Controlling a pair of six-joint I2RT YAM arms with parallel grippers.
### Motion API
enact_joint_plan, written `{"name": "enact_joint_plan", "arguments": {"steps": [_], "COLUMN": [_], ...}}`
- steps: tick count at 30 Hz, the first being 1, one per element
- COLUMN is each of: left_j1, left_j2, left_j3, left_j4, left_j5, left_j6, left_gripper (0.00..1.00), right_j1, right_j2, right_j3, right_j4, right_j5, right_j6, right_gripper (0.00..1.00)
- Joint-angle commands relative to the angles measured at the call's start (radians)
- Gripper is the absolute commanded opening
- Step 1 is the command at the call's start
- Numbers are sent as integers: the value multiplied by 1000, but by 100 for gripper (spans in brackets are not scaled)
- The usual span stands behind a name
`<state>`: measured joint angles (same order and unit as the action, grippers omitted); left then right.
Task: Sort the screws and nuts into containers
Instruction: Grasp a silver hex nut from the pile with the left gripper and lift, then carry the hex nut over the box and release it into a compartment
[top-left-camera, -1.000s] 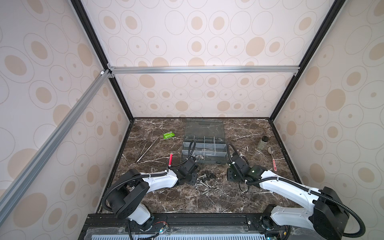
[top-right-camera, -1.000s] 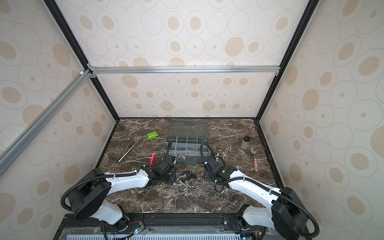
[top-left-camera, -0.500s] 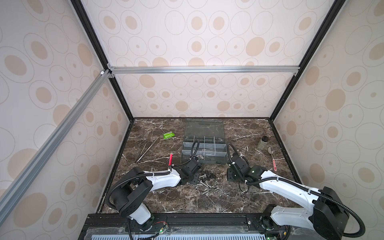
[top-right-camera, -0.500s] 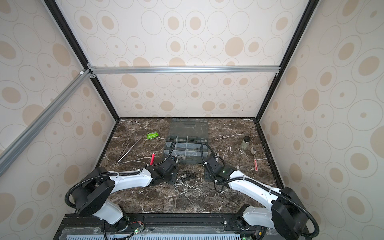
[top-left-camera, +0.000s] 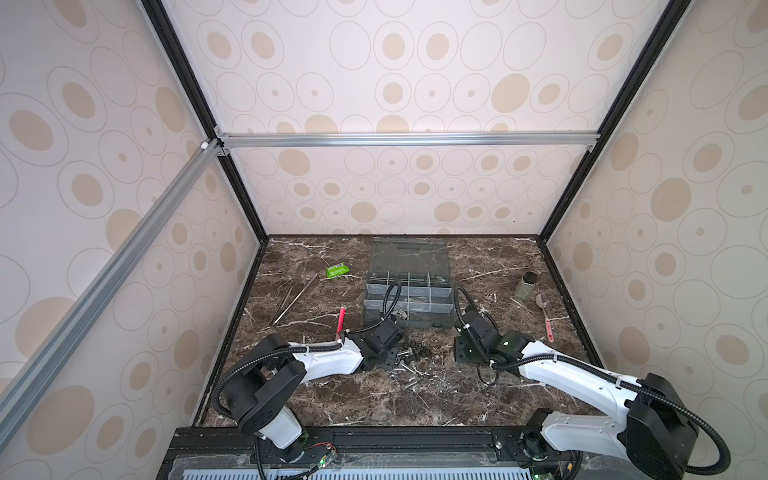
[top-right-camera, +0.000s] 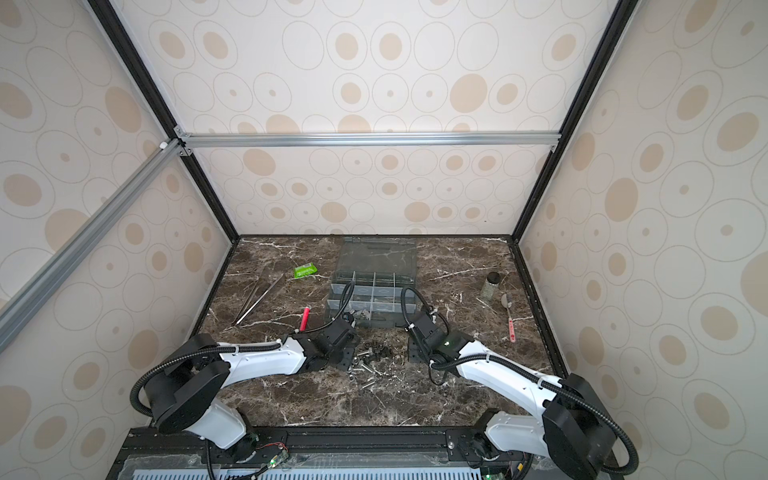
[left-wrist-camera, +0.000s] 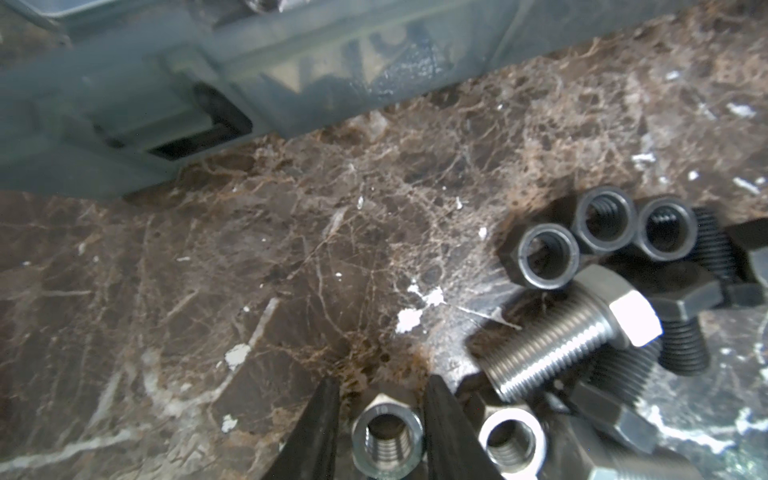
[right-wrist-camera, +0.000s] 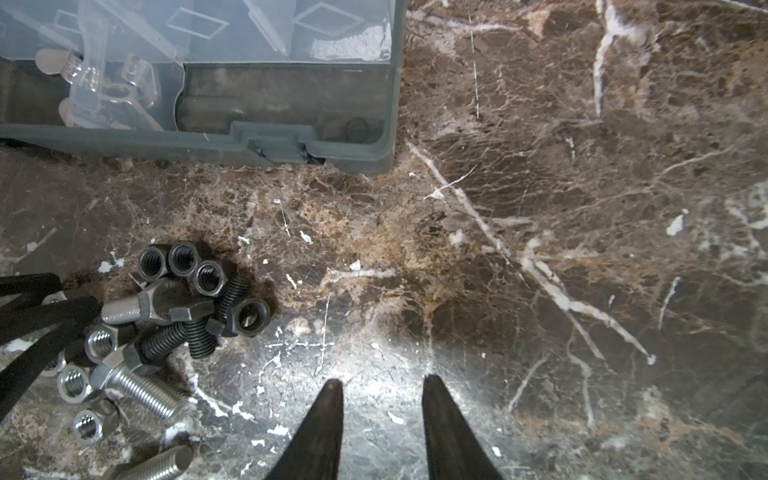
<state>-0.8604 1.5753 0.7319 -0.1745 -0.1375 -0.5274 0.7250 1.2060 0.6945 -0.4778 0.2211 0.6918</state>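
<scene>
1. While most of the hardware is still loose, the sorting looks to be at an early stage. The pile (top-left-camera: 410, 356) of screws and nuts lies on the marble table top (top-left-camera: 316, 399), just at 6 o'clock of the organiser box (top-left-camera: 409, 305) in both top views.
2. Done so far: no sorted nuts that I can make out; a few clear plastic pieces (right-wrist-camera: 112, 93) lie in a near compartment of the box, seen through its clear plastic in the right wrist view. The other compartments are too small in the top views to judge.
3. In hand: the left gripper (left-wrist-camera: 382, 379) works at 9 o'clock of the pile. Its jaws stand close on a silver nut (left-wrist-camera: 387, 436), which sits between the fingertips and appears pinched. I cannot tell whether it is clear of the table.
4. The right gripper (right-wrist-camera: 382, 380) hovers at 3 o'clock of the pile, jaws apart and empty over bare marble.
5. Left to do: black nuts (right-wrist-camera: 183, 262), black screws (right-wrist-camera: 199, 332), silver screws (right-wrist-camera: 139, 391) and more silver nuts (right-wrist-camera: 75, 384) lie heaped and touching. A few stray screws (top-left-camera: 409, 384) lie at 6 o'clock of the heap.
6. By my judgement the pinched nut must next go toward 12 o'clock into a compartment, and nearly the whole pile remains to be sorted.
</scene>
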Motion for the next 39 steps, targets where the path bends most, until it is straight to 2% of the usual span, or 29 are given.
{"name": "enact_joint_plan", "arguments": {"steps": [1, 7, 17, 24, 33, 39], "left_j1": [-15, -14, -14, 2, 36, 48], "left_j2": [-1, 3, -15, 58, 287, 391], "left_j3": [2, 2, 67, 276, 604, 702], "left_j4": [-63, -53, -49, -56, -75, -75], "left_j5": [-17, -12, -20, -47, -10, 22], "left_j6": [-4, -4, 17, 93, 157, 150], "left_gripper": [30, 22, 19, 19, 20, 21], "right_j1": [-7, -7, -6, -7, -6, -7], "right_j2": [-16, -20, -30, -47, -101, -139], "right_j3": [-18, -20, -15, -12, -48, -74], "right_j4": [-6, -5, -18, -32, -34, -49], "right_j5": [7, 9, 19, 26, 35, 50], "right_j6": [17, 20, 16, 15, 26, 21], "right_gripper": [36, 36, 35, 35, 36, 36]}}
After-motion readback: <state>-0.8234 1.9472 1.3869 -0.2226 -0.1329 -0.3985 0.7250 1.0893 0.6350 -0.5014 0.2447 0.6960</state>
